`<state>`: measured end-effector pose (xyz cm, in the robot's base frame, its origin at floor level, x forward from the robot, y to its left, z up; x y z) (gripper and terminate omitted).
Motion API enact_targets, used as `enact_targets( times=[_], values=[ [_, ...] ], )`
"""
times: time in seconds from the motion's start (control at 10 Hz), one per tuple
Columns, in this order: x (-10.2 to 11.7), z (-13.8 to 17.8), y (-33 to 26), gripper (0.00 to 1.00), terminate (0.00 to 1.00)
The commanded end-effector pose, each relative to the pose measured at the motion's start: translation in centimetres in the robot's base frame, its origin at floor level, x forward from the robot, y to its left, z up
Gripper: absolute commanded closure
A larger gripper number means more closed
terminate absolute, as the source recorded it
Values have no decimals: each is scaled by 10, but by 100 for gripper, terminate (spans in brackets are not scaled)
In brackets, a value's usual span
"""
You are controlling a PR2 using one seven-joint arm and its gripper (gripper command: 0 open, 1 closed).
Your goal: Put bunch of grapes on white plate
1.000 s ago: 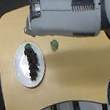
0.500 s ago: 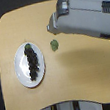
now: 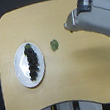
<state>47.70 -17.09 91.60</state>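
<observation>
Worktop (image 3: 80,82) is carrying everything. My arm (image 3: 97,9) is sitting at 1 o'clock, cropped by the frame. White plate (image 3: 24,78) at 9 o'clock is holding the bunch of grapes (image 3: 32,62). Risk: sweeping low, I'm knocking the plate or the leaf (image 3: 54,45). Pincer (image 3: 68,26): blurred, can't tell if apart or together.

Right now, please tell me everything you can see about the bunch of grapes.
The bunch of grapes is a long, narrow cluster of small dark purple-black berries, looking bumpy and slightly glossy. It lies flat on the white plate, running lengthwise along the oval shape the plate shows, roughly centred. A small greenish bit sits at its upper end. Only the plate touches it. The image is too blurred to count berries or see a stem.
</observation>
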Motion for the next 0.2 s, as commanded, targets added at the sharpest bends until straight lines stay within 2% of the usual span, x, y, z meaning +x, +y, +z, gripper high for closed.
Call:
enact_targets(
  times=[0.0, 0.1],
  values=[
    [15, -2, -49, 0, 0],
    [18, -4, -58, 0, 100]
  ],
)
